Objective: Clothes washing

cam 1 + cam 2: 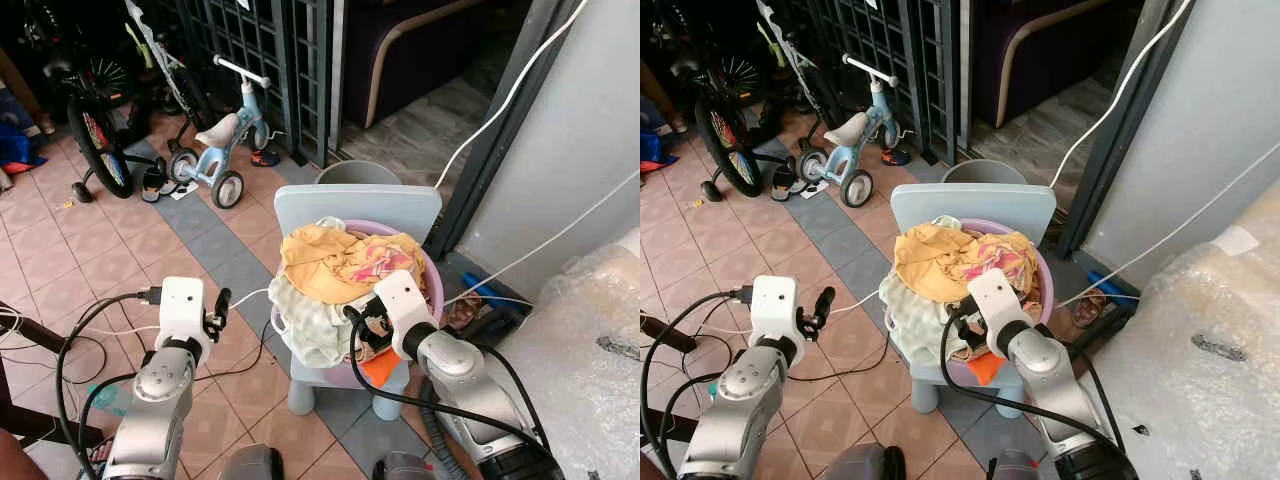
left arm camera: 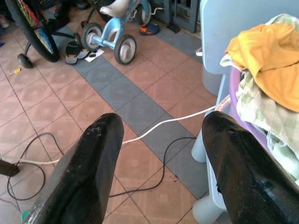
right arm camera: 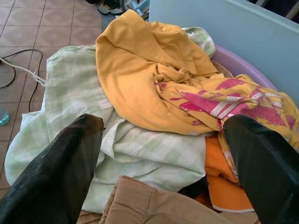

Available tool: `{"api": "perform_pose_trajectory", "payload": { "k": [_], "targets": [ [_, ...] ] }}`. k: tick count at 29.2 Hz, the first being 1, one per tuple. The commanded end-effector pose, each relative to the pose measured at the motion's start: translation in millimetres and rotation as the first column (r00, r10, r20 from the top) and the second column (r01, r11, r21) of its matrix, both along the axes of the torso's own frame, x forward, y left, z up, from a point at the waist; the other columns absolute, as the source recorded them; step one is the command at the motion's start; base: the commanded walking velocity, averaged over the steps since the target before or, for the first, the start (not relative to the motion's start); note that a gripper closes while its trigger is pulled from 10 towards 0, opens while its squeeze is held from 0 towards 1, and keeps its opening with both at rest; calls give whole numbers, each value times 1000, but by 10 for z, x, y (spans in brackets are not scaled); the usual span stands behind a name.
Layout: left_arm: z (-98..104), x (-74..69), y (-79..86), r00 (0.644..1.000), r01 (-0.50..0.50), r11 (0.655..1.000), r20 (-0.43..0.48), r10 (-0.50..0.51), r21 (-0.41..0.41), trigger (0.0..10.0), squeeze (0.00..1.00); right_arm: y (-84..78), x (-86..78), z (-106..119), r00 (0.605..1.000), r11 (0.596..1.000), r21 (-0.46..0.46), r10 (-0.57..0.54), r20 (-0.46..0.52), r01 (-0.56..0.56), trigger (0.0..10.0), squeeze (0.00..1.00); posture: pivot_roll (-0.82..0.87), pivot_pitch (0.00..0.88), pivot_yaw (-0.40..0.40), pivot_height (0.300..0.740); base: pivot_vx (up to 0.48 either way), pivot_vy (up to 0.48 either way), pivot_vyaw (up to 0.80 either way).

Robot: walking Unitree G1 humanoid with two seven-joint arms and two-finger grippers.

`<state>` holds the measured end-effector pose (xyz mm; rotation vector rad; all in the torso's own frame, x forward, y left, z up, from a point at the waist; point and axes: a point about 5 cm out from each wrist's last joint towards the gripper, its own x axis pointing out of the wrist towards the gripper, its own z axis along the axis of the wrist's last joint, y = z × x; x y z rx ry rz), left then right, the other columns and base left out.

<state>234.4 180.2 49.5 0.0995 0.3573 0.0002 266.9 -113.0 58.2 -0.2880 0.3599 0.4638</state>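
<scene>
- The pale blue plastic child's chair (image 1: 356,207) stands on the tiled floor (image 1: 90,250) straight ahead, and its seat carries the round lilac plastic laundry basin (image 1: 432,283), heaped above its rim with clothes.
- That heap is the task's thing: a mustard-yellow cotton garment (image 3: 135,70) on top, a yellow cloth with a pink flower print (image 3: 243,100) beside it toward the chair back, a pale green checked towel (image 3: 70,88) spilling over the near rim, and under these an orange cloth (image 3: 219,177) and a tan folded garment (image 3: 154,207).
- The right hand (image 1: 372,318) is by far the nearer one: it sits at the near rim of the basin, low against the front of the heap, with the clothes just beyond and between its fingertips. Its two black fingers (image 3: 56,172) are spread wide and grip nothing.
- From that hand the heap lies directly forward and slightly up; the yellow garment lies crosswise over the heap, side to side before the chair back, so a short reach forward looks enough to close on cloth.
- The left hand (image 1: 218,308) hangs out to the side of the chair over bare tiles and a white cable (image 2: 159,125), well apart from the basin, its fingers (image 2: 88,163) also parted and empty; the clothes lie off to its right.
</scene>
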Motion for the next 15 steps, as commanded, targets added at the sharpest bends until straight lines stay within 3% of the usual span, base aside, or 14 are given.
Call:
{"api": "perform_pose_trajectory", "payload": {
  "k": [1,6,9,15],
  "targets": [
    [49,-45,26,1000,-5,1000,9,5,24,10000,0,11,68,18,999,1000,-8,-21,24,21,10000,0,99,158,18,740,0,0,0],
    [81,-249,112,998,-66,998,4,65,22,10000,0,46,170,3,997,997,38,-69,32,67,10000,0,145,198,26,740,0,0,0],
    [58,-421,102,998,-46,998,-30,47,31,10000,0,81,185,-39,996,997,42,-74,48,72,10000,0,163,182,47,740,0,0,0],
    [141,-350,58,1000,-28,999,-6,28,29,10000,0,145,298,-134,991,990,61,-129,28,127,10000,0,175,219,56,740,0,0,0]
  ]
}}
